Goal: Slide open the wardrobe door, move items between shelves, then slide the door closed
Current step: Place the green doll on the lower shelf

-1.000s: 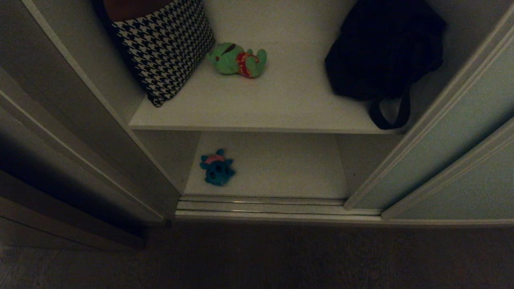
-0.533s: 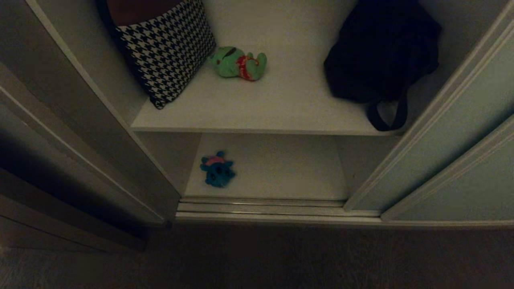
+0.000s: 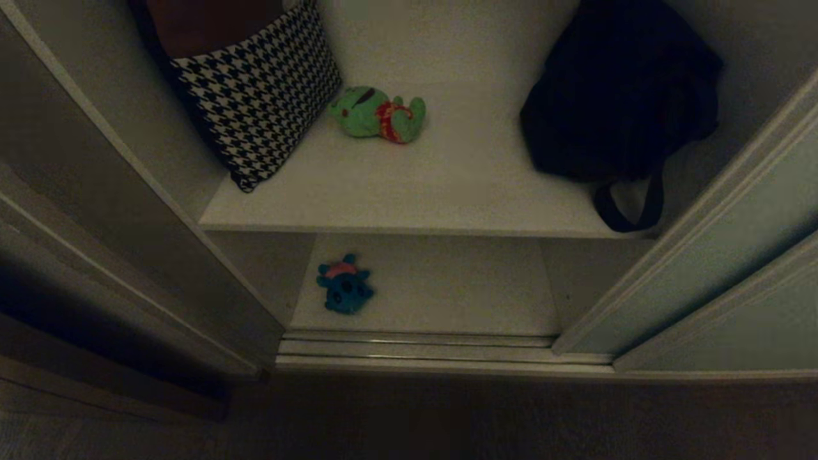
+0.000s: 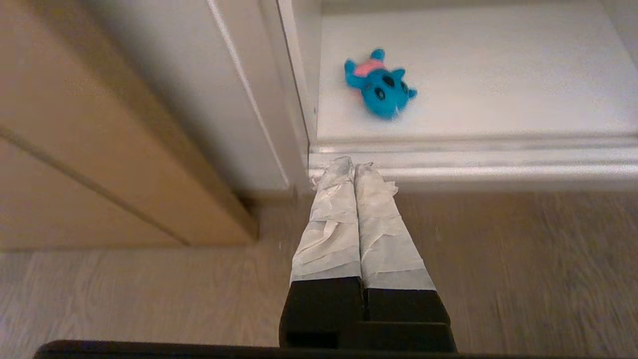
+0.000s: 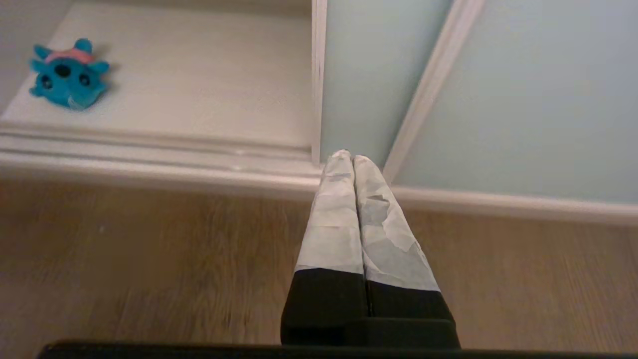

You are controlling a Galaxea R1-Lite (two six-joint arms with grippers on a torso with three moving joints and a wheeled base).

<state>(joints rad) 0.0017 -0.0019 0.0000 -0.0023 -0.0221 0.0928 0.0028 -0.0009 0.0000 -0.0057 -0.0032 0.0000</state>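
Neither arm shows in the head view. In its wrist view the black left gripper with pale tape-wrapped fingers [image 4: 354, 167] points up from bottom centre, fingers pressed together, empty. The matching black, tape-wrapped right gripper [image 5: 353, 158] sits likewise at bottom centre, closed, holding nothing

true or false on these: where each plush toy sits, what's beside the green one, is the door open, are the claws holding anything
1. The green plush toy lies on the upper shelf. True.
2. The teal plush toy lies beside the black bag. False: it is alone on the lower shelf.
3. The houndstooth cushion leans at the upper shelf's left side, next to the green toy. True.
4. The sliding door covers the shelves. False: it is slid right, compartment open.
5. The left claw grips the teal toy. False: both it and the right claw are shut and empty.
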